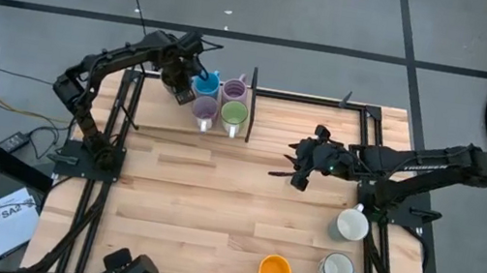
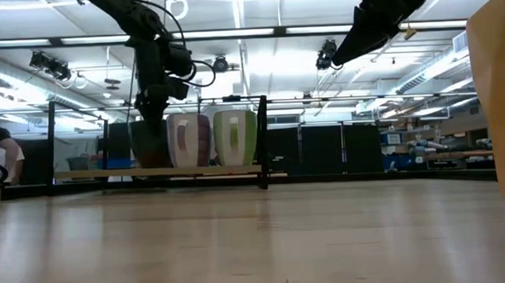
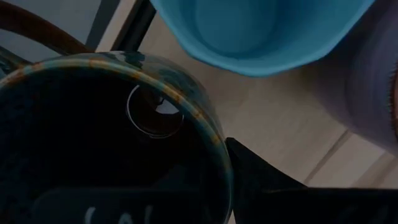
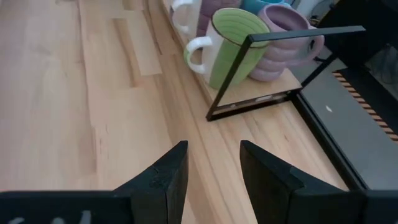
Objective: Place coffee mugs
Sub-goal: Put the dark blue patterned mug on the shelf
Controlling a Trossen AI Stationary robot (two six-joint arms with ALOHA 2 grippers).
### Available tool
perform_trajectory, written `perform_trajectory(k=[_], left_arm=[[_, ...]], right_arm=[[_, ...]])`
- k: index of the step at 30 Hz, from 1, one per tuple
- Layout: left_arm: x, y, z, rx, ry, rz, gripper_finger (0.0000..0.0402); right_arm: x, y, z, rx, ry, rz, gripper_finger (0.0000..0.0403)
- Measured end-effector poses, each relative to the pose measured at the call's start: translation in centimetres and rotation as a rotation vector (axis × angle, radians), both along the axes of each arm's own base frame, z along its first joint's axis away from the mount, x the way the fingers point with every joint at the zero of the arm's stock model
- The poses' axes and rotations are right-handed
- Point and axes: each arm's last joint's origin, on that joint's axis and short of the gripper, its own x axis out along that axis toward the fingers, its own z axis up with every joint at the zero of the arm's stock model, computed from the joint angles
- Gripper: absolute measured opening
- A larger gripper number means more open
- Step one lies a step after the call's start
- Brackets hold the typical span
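Observation:
A dark teal coffee mug (image 3: 93, 143) hangs at the far left end of the low wooden shelf (image 1: 177, 124), with my left gripper (image 1: 178, 75) shut on it from above. Beside it on the shelf stand a blue mug (image 1: 205, 84), two lilac mugs (image 1: 235, 87) (image 1: 204, 111) and a green mug (image 1: 234, 114). My right gripper (image 1: 289, 173) hovers open over the table's middle, tilted down toward the shelf, with nothing between its fingers. An orange mug (image 1: 274, 272) and two white mugs (image 1: 347, 224) (image 1: 337, 268) stand on the table at the near right. My left gripper holds the dark teal mug by its rim wall (image 3: 208, 134), on the side toward the blue mug. One finger (image 3: 267, 186) shows outside the wall; the other seems to be inside the mug, lost in the dark. The fingers point down and the mug stays upright; whether its bottom (image 2: 149, 163) touches the shelf I cannot tell.
The shelf has a black metal frame (image 4: 292, 37) with an upright end (image 1: 250, 108) right of the green mug. Black rails run along the table's edges. Bare wood lies between the shelf and the mugs at the near right.

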Motion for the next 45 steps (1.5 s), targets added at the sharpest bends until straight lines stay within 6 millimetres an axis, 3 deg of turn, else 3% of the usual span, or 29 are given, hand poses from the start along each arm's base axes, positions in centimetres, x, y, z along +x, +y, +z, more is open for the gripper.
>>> perform_trajectory(k=[23, 33, 42, 45], left_arm=[[-0.3, -0.3, 0.0, -0.049, 0.015, -0.041, 0.0043], [-1.8, 0.3, -0.1, -0.075, 0.052, 0.018, 0.0043], [-1.5, 1.0, 4.2, -0.01, 0.001, 0.021, 0.0043], [-1.2, 1.3, 4.6, -0.027, 0.016, 0.021, 0.0043]], right_arm=[[0.2, -0.3, 0.1, 0.009, -0.015, 0.019, 0.0151], [0.2, -0.3, 0.2, 0.016, -0.025, 0.027, 0.0151], [0.3, -0.3, 0.3, 0.018, -0.032, 0.026, 0.0151], [0.3, -0.3, 0.3, 0.018, -0.033, 0.025, 0.0151]])
